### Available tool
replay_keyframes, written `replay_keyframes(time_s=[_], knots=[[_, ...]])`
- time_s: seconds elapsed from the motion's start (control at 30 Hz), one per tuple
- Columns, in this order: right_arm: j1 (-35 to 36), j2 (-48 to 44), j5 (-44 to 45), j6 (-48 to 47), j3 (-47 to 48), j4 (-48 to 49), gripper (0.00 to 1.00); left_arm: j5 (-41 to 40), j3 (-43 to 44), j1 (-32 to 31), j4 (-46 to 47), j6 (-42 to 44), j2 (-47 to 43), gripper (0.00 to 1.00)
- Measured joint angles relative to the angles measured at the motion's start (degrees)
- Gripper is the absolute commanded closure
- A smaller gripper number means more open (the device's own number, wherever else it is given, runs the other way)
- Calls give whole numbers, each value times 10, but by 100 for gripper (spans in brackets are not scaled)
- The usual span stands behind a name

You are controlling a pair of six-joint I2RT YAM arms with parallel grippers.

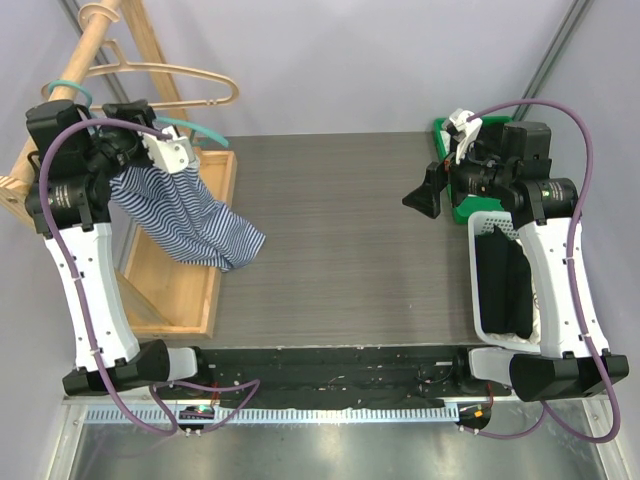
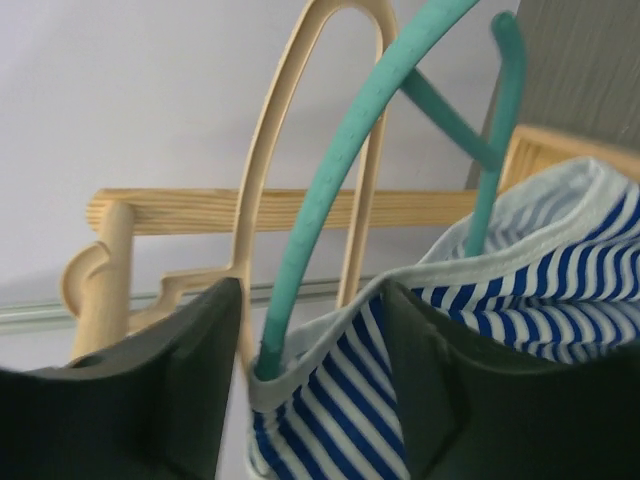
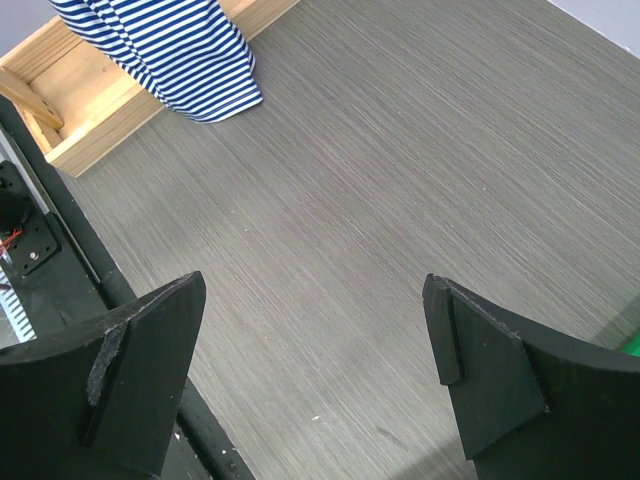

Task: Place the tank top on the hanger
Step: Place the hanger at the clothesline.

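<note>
1 tank top (image 1: 190, 220) on hanger (image 1: 200, 130)

Teal hanger (image 2: 330, 190) inside striped tank top (image 2: 520, 290), between fingers (image 2: 160, 390).

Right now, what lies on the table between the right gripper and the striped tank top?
Nothing: the top external view shows bare table from the right gripper to the tank top.

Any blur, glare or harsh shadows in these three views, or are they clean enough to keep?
Top external: even, soft light, no glare, all sharp. Left wrist: the fingers at the bottom edge are soft and out of focus; the tank top and the hanger are slightly blurred but readable. Right wrist: the table grain is crisp, with faint shadow near the bottom edge.
</note>
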Motion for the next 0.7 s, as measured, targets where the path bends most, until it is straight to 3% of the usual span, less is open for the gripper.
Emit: replay_keyframes(time_s=[0.27,0.7], knots=[[0,0,0,-3,0,-2,0,42,-4,0,11,-63,0,0],[0,-1,0,-7,0,-2,0,65,-35,-59,32,-111,-12,0]])
